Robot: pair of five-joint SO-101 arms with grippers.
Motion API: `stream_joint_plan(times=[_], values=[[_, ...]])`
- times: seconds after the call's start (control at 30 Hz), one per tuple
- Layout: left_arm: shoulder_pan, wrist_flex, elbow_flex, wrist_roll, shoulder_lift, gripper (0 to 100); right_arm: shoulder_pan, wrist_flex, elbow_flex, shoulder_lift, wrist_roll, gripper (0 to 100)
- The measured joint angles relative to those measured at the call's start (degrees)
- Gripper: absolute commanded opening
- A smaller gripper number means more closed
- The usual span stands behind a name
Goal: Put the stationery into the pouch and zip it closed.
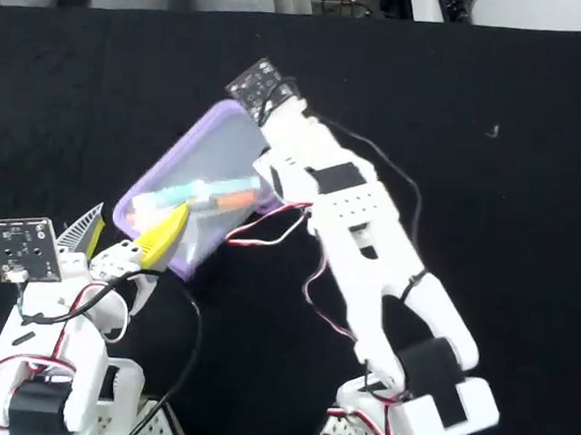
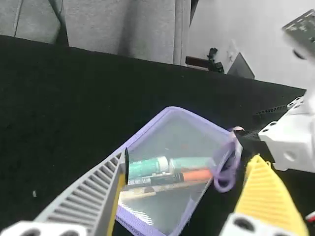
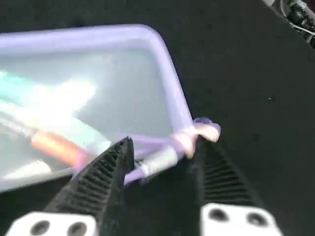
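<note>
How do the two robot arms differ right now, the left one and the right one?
The left arm is folded up near its base, while the right arm stretches far across the table. The left gripper has one yellow finger and one grey finger; the right gripper has two dark fingers. Both arms are white, and both grippers are at the purple pouch, at different ends.

light: even, prob. overhead | table matte black, shadows faint | pouch window w/ soft glare
</note>
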Motion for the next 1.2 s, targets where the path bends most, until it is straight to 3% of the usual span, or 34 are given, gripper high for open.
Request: stream_joint_plan(times=[0.23,0.47,0.73,1.0,1.2], values=[[0.0,0.4,0.0,0.0,0.0,37,0.0,3.8,0.0,-1.8,-0.1,28.3],[0.0,0.4,0.0,0.0,0.0,37,0.9,9.8,0.0,-15.1,0.0,28.3],[0.0,0.4,0.0,0.0,0.0,8,6.5,21.1,0.0,-31.9,-0.1,28.3],[0.0,0.4,0.0,0.0,0.0,7,12.4,31.8,0.4,-46.5,0.0,28.3],[0.0,0.4,6.0,0.0,0.0,4,15.5,34.3,9.4,-61.1,0.0,28.2]])
